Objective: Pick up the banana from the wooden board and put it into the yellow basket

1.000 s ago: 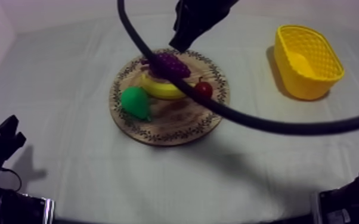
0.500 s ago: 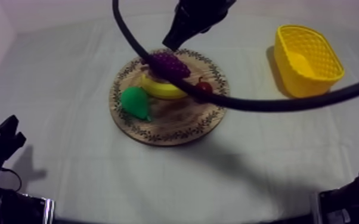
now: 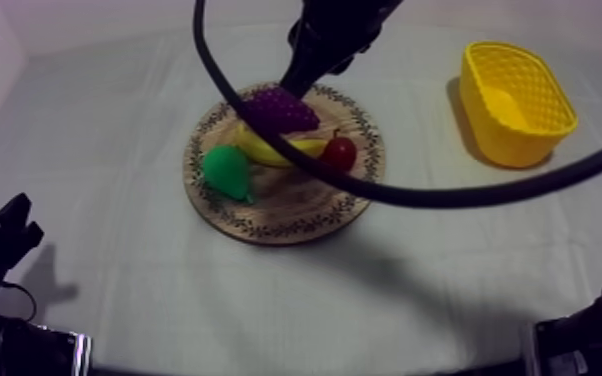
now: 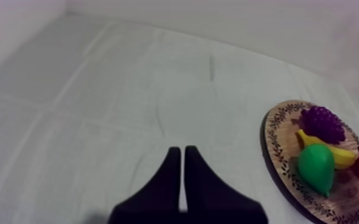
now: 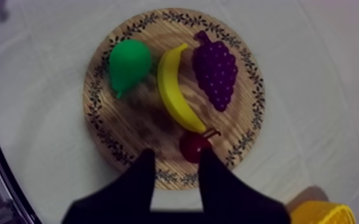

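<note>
Banana (image 5: pixel 176 89) lay on the wooden board (image 5: pixel 128 128) between pear (image 5: pixel 129 62) and grapes (image 5: pixel 216 68). Right pincer (image 5: pixel 178 156) hung open above the board's rim near the small red fruit (image 5: pixel 191 146). Left pincer (image 4: pixel 182 154), closed on nothing, sat over the worktop (image 4: pixel 98 119). Yellow basket (image 3: pixel 510 140) stood well apart.

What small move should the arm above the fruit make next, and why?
Probably shift the open right gripper over the middle of the banana before lowering. It hangs by the small red fruit at the banana's end, and the banana lies between the pear and the grapes on the board.
</note>
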Robot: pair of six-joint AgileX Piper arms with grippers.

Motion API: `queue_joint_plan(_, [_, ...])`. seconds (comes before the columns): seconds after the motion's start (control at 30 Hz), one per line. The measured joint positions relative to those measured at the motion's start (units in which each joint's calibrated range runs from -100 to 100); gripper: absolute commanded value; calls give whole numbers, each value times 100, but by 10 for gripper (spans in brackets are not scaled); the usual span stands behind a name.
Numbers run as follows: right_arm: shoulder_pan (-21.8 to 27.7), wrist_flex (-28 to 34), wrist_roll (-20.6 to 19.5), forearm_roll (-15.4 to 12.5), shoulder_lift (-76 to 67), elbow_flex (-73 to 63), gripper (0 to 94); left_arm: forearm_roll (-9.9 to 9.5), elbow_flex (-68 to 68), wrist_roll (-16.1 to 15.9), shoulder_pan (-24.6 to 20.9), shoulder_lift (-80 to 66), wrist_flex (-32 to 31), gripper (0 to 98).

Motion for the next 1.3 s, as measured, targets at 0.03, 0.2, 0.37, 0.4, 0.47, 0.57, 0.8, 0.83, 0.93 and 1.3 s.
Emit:
queue_joint_plan(0.03, [-9,-43,21,-4,15,38,381,0,0,0,0,0,0,0])
queue_joint_plan(0.2, [-17,-120,107,-40,106,154,424,0,0,0,0,0,0,0])
queue_joint_plan(0.37, [-25,-281,189,-79,330,205,430,0,0,0,0,0,0,0])
queue_joint_plan(0.4, [-25,-305,206,-87,395,221,429,0,0,0,0,0,0,0])
queue_joint_plan(0.47, [-25,-388,221,-104,558,241,426,0,0,0,0,0,0,0])
queue_joint_plan(0.57, [-25,-580,237,-132,817,223,423,0,0,0,0,0,0,0])
queue_joint_plan(0.8, [-25,-957,326,-260,1742,2,424,0,0,0,0,0,0,0])
queue_joint_plan(0.83, [-25,-985,335,-271,1858,-45,425,0,0,0,0,0,0,0])
queue_joint_plan(0.93, [-16,-1087,384,-307,2281,-247,426,0,0,0,0,0,0,0])
queue_joint_plan(1.3, [160,-1293,473,-321,3636,-1049,439,0,0,0,0,0,0,0])
